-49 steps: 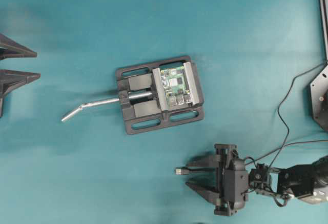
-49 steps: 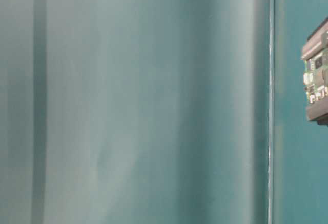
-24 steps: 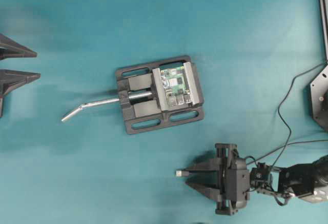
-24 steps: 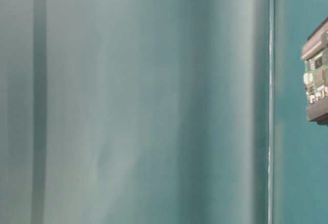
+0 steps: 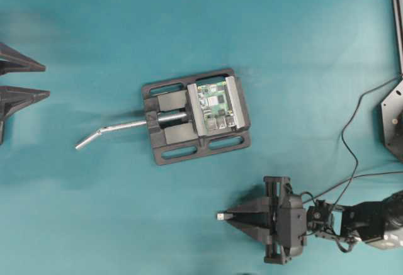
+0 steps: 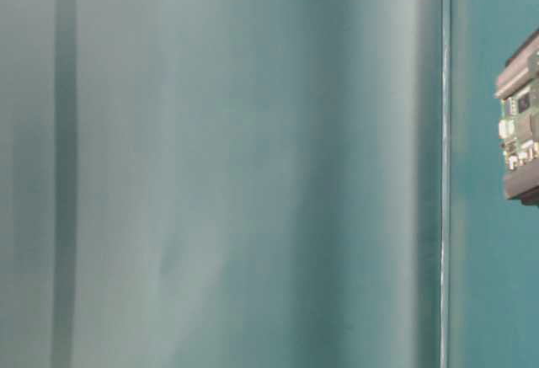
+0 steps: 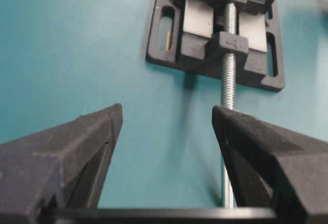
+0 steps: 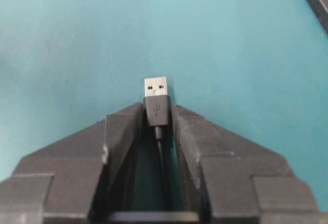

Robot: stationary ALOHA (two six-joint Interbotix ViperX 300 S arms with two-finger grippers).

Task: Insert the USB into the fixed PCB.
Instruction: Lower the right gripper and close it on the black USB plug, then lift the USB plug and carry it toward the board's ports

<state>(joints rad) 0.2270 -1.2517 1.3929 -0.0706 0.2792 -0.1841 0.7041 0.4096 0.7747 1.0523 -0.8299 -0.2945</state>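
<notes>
Legibly, a raised "4" marks the black vise point(image 7: 225, 44) block on its threaded silver screw, seen only by the left wrist camera. The right gripper point(image 8: 156, 119) clamps the USB point(image 8: 156, 95) by its matte black body, silver plug protruding. Overhead, the fixed PCB point(image 5: 215, 104) sits green in the vise, well apart. The left gripper point(image 7: 166, 126) stands wide open, holding nothing.

We see a teal table point(image 5: 302, 48). The vise point(image 5: 173, 152) is black with a silver handle point(image 5: 104, 130). The PCB point(image 5: 215, 102) is green. The USB point(image 8: 156, 95) is silver and black.
</notes>
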